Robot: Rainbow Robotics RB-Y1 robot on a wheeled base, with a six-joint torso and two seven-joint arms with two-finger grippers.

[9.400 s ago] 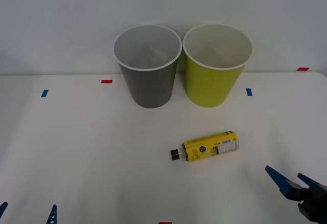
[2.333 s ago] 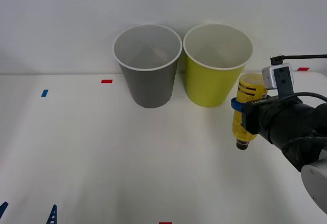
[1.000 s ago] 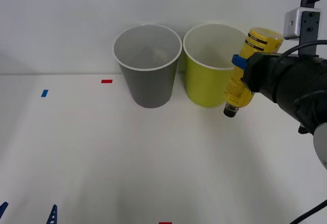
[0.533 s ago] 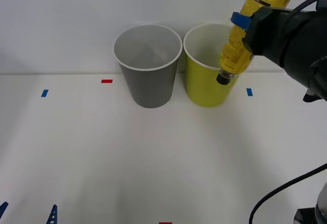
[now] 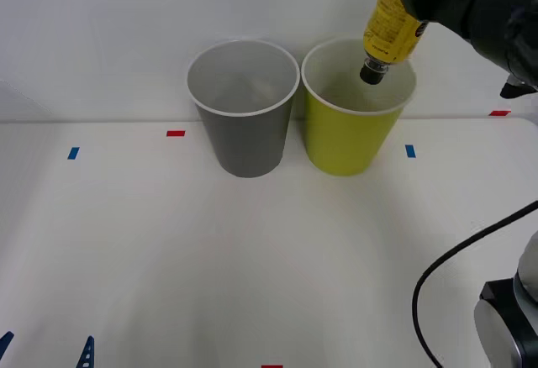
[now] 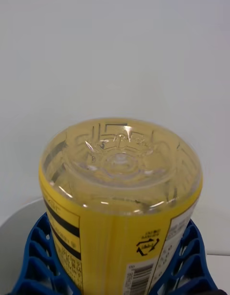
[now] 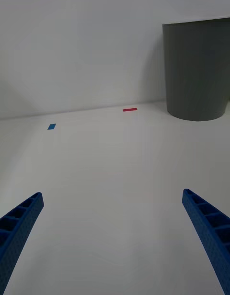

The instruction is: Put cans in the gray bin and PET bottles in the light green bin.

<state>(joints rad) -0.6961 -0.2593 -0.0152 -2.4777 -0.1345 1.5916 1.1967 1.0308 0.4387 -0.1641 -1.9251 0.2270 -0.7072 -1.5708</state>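
Above the light green bin (image 5: 349, 133), at the far right of the table (image 5: 252, 259), the right gripper (image 6: 115, 271) holds the PET bottle (image 5: 389, 25) upside down, its dark cap pointing down over the bin's open mouth and slightly toward the bin's left rim. The bottle hangs tilted, with its clear base uppermost (the right wrist view looks straight onto that ribbed, see-through bottom). Blue ribbed fingers (image 6: 36, 261) clamp the yellow label from both sides, so the claw is closed on the bottle's body. The cap sits just above rim height and is not touching the bin as far as the front view shows.

Just beside the light green bin, to its left, stands the gray bin (image 5: 244, 107), upright, the two rims almost touching. Both stand near the table's far edge against the white wall.

At the near left edge of the table, the left gripper (image 7: 115, 237) waits low over the bare surface, its fingers spread wide apart, with small red and blue tape marks (image 7: 129, 109) ahead of it.
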